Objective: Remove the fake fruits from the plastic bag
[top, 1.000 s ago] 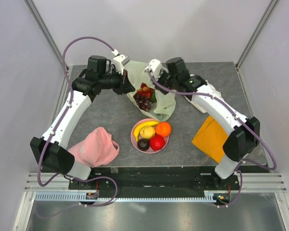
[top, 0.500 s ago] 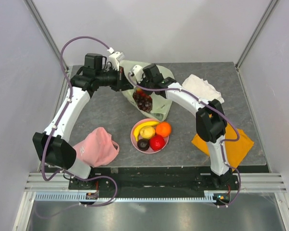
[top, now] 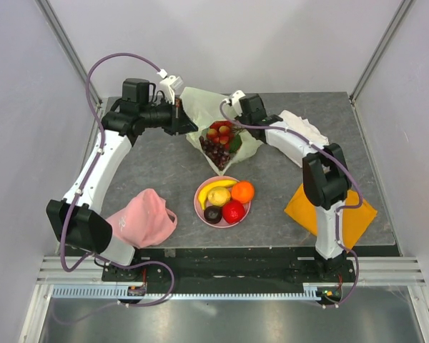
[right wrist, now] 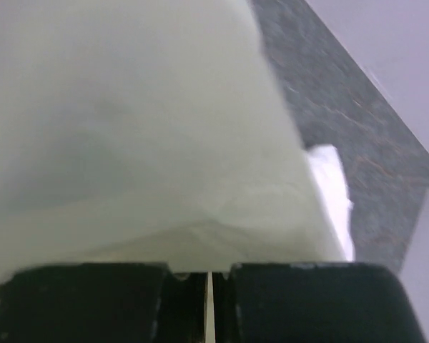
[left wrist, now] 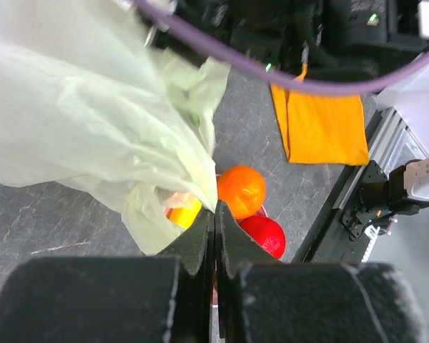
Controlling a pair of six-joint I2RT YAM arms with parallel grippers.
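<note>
Plastic bag (top: pixel 199 106) just beyond the pink plate (top: pixel 199 206), pinched up at two upper edges and stretched open, mouth gaping toward the plate. In that mouth, two of the fake fruits (top: pixel 216 143): dark grape bunch (top: pixel 214 151) nearest the plate, and a red-yellow berry cluster (top: pixel 220 132) with a green leaf right behind it.

On the plate itself, packed close together: banana (top: pixel 220 185) along the far rim, a round yellow fruit (top: pixel 219 196) against it, orange (top: pixel 242 191) at the right, red apple (top: pixel 233 211) at the near right, dark plum (top: pixel 213 213) at the near left.

Left gripper (left wrist: pixel 214 218) beyond the plate and to its left, fingers pressed together with a fold of the thin bag film nipped between the tips. Right gripper (right wrist: pixel 206 275) beyond the plate and slightly to its right, fingers likewise squeezed together on the bag's edge, pale film filling nearly all of that wrist view.

Farther out on the grey table (top: pixel 164 171): pink cap (top: pixel 144 218) left of the plate, orange cloth (top: pixel 304 204) right of the plate, and white cloth (top: pixel 304 125) beyond the plate to the right, partly under the right arm.
</note>
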